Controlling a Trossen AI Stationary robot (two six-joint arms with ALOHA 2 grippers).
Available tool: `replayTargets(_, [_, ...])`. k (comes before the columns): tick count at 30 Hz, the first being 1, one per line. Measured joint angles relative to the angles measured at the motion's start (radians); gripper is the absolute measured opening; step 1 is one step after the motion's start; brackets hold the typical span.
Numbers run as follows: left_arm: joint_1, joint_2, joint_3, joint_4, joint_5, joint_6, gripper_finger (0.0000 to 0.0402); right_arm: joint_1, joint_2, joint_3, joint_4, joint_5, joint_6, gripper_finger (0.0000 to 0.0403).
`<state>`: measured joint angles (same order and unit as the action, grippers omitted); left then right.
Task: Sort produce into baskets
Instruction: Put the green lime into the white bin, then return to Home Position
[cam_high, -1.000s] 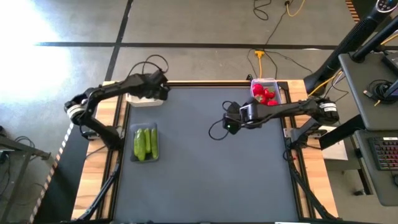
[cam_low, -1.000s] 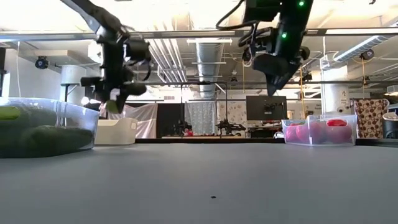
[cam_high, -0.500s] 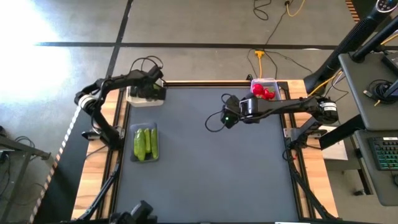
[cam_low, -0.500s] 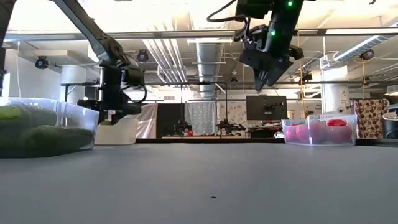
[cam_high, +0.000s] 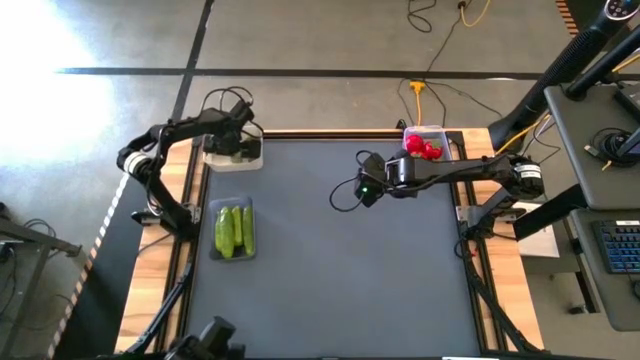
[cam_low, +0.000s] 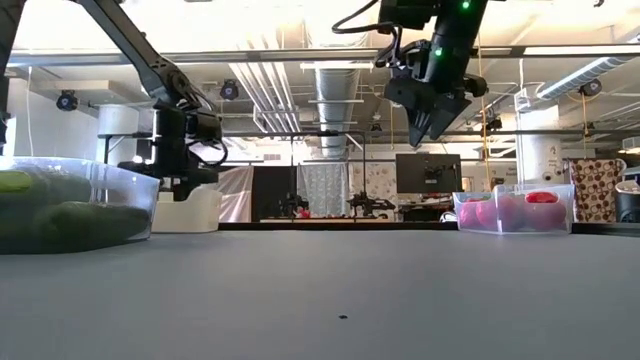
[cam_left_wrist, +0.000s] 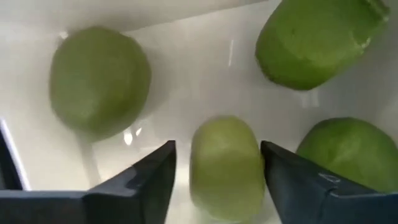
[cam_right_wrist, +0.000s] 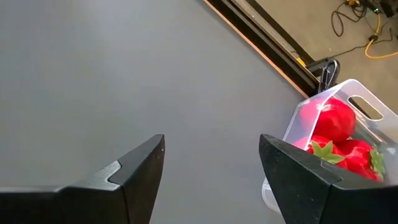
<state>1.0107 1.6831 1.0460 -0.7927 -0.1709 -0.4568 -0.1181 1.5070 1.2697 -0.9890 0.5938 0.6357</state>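
My left gripper (cam_high: 237, 148) reaches down into the white tub (cam_high: 228, 158) at the table's far left. In the left wrist view its open fingers (cam_left_wrist: 217, 146) stand on either side of a yellow-green ball (cam_left_wrist: 227, 171) that lies on the tub's floor among several others (cam_left_wrist: 99, 81). My right gripper (cam_high: 366, 190) is open and empty, high above the table's middle (cam_low: 428, 125). A clear tub (cam_high: 427, 148) at the far right holds round red pieces with green tops (cam_right_wrist: 336, 121). Another tub (cam_high: 233, 230) at the left holds long green pods. My left gripper comes at the yellow-green ball from above, one finger (cam_left_wrist: 149, 180) on each side of it. A narrow gap shows beside one finger, and the other finger (cam_left_wrist: 292, 180) stands right against the ball's edge. I cannot tell whether it touches. The ball rests on the tub's floor.
The dark mat (cam_high: 340, 270) is bare across its middle and near side. The pod tub stands close at the left of the low view (cam_low: 70, 205), and the red-piece tub at its right (cam_low: 515, 210). Cables lie on the floor beyond the far edge (cam_high: 430, 95).
My left gripper, which was holding a yellow-green ball above the white tub, has gone down into the tub and a little toward the table's left edge. The ball now lies on the tub's floor. My right gripper has shifted slightly toward the table's left edge, staying high.
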Motion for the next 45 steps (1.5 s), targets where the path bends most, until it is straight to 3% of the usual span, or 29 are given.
replayTargets(6, [-0.006, -0.062, 0.001, -0.057, 0.004, 0.0, 0.0267, 0.014, -0.006, 0.0, -0.002, -0.031, -0.029, 0.0252])
replayTargets(14, [-0.191, -0.32, 0.001, 0.004, 0.006, 0.013, 0.0269, 0.033, -0.032, 0.0, 0.0, 0.058, -0.26, 0.0238])
replayTargets(20, [-0.437, -0.507, -0.007, 0.006, -0.014, 0.021, 0.0263, 0.019, -0.032, 0.0, 0.01, 0.155, -0.597, 0.0223])
replayTargets(23, [-0.594, -0.574, -0.013, 0.021, -0.055, 0.011, 0.0263, 0.017, -0.032, 0.0, 0.035, 0.209, -0.616, 0.0215])
replayTargets(27, [-0.825, -0.632, -0.014, 0.014, -0.135, -0.036, 0.0263, 0.02, -0.048, -0.008, 0.034, 0.163, -0.642, 0.0212])
replayTargets(32, [-1.08, -0.684, -0.016, -0.025, -0.186, -0.268, 0.0262, 0.059, -0.13, -0.073, 0.095, 0.112, -0.702, 0.0204])
replayTargets(35, [-1.229, -0.697, -0.021, -0.016, -0.196, -0.354, 0.0262, 0.087, -0.226, -0.172, 0.216, 0.106, -0.737, 0.019])
replayTargets(37, [-1.325, -0.696, -0.028, 0.001, -0.261, -0.376, 0.0262, 0.097, -0.308, -0.271, 0.3, 0.059, -0.741, 0.0176])
replayTargets(40, [-1.437, -0.69, -0.052, 0.026, -0.461, -0.39, 0.0262, 0.099, -0.44, -0.441, 0.371, -0.126, -0.664, 0.0153])
replayTargets(42, [-1.467, -0.695, -0.067, 0.028, -0.594, -0.418, 0.0262, 0.099, -0.534, -0.549, 0.416, -0.285, -0.588, 0.0136])
replayTargets(45, [-1.461, -0.729, -0.113, 0.036, -0.697, -0.478, 0.0262, 0.101, -0.667, -0.68, 0.477, -0.501, -0.47, 0.0108])
